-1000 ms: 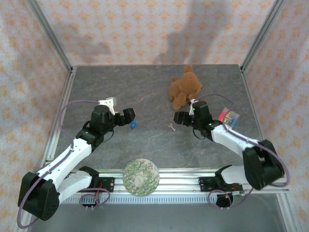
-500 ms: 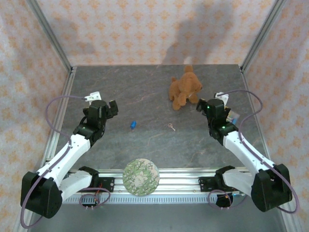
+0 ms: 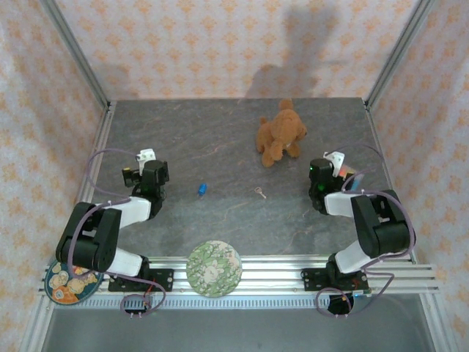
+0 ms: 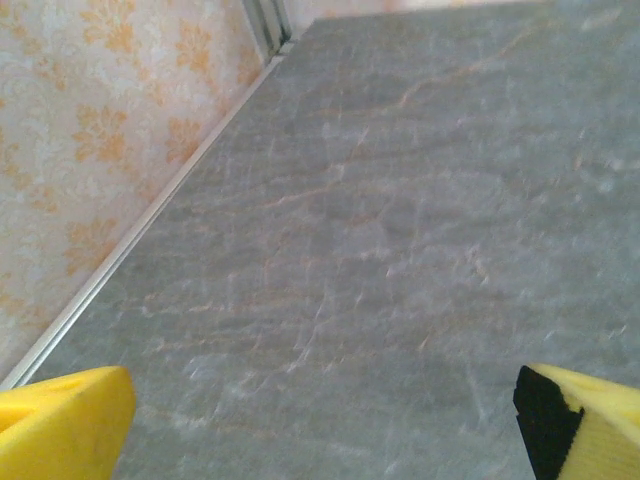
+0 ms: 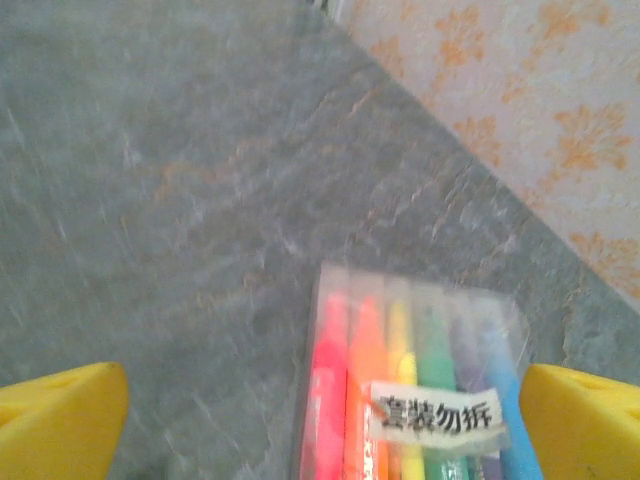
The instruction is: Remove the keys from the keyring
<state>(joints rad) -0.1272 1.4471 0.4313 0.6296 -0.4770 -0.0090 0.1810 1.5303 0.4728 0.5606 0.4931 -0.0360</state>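
Observation:
Two small pieces lie apart on the grey table: a blue-headed key and a small silvery key; whether a ring is on either is too small to tell. My left gripper is folded back at the left, well clear of the blue key, open with bare table between its yellow fingertips. At the right, away from the silvery key, my right gripper is open over a pack of coloured markers, not gripping it.
A brown teddy bear sits at the back right. The marker pack lies by the right arm. A round floral disc rests on the front rail, a patterned plate at the front left. Papered walls enclose the table.
Both arms have pulled back from the keys in the middle and folded up toward their own sides. The two keys stay where they lay.

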